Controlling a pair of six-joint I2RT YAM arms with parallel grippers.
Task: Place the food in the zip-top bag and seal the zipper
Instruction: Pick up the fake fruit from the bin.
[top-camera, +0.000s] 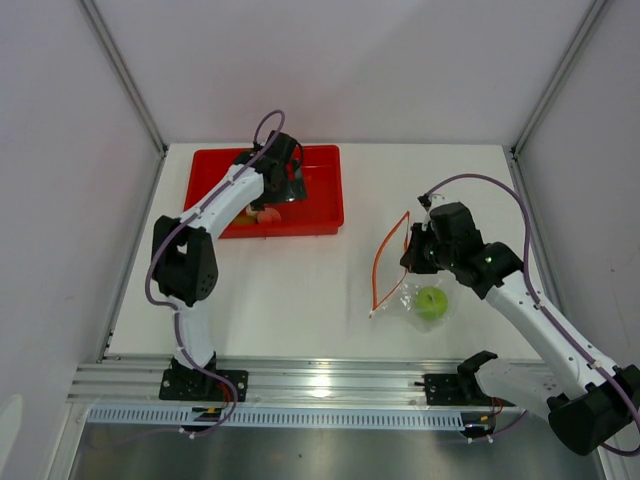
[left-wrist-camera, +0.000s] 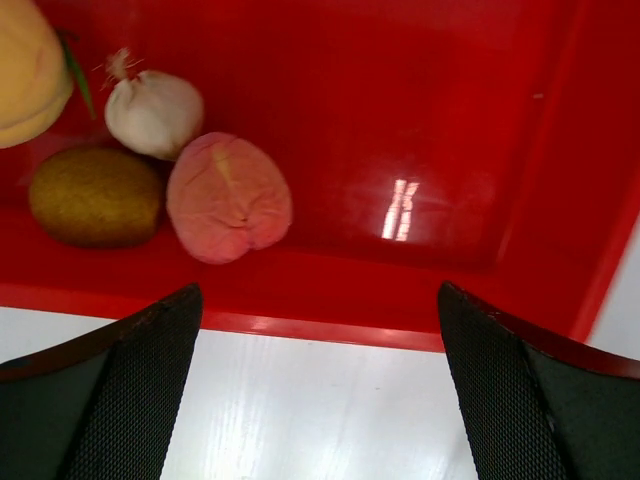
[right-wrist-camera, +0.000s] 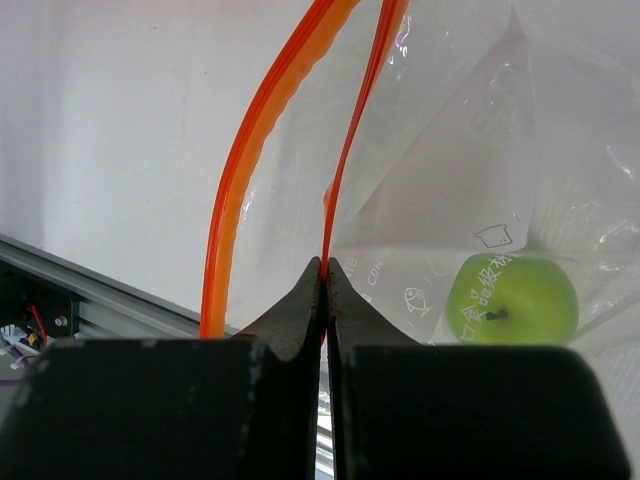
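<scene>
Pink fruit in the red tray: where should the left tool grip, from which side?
Probably from straight above, across its rounded middle. The pink fruit lies on the red tray floor with kiwi and garlic crowding one side and the wall close by.

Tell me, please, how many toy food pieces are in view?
5. Four sit in the red tray: a yellow piece, a white bulb, a brown fruit and a pink fruit. The green apple is inside the clear bag. The left arm may hide others.

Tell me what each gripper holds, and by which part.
Right gripper pinches the zip-top bag by one lip of its open zipper. Left gripper is open over the red tray, holding nothing.
</scene>
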